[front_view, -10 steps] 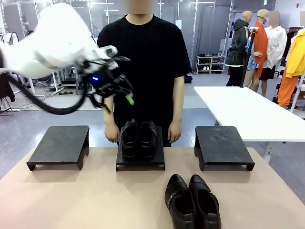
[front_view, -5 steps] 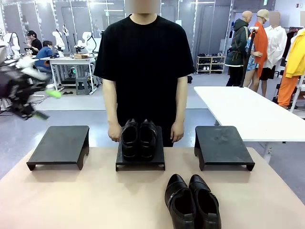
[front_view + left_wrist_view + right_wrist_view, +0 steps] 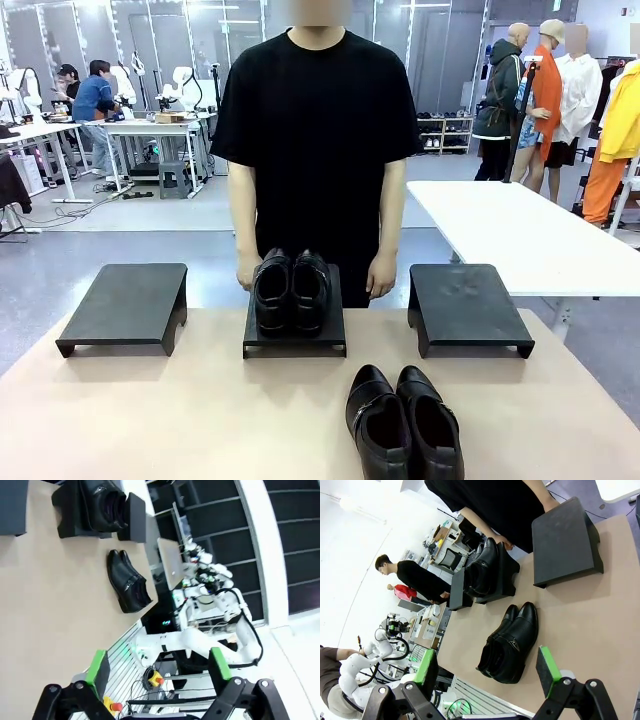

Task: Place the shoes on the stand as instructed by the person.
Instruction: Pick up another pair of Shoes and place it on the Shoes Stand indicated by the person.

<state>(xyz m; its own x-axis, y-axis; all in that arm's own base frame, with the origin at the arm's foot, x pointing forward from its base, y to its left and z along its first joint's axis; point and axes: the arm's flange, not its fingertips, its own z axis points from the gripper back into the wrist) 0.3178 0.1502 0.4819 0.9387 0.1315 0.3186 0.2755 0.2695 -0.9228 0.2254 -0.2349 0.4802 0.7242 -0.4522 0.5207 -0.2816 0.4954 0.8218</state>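
Left fingers [image 3: 98,667], right fingers [image 3: 546,669] spread, empty; loose pair [image 3: 404,425] at 5 o'clock of filled stand [image 3: 295,345]; await person [image 3: 315,150] pointing; pinch both together, keep level.

The front view is bright and even, lit from above, and it is sharp. Under the stands [image 3: 125,300] and around the pair of shoes [image 3: 403,425] near the front edge of the table [image 3: 150,420], the shadows are short and soft. The glossy leather carries small pale reflections. In the left wrist view the lower right part is burnt out to white, and straight lines bend strongly toward the edges. In the right wrist view the upper left corner is also washed out.
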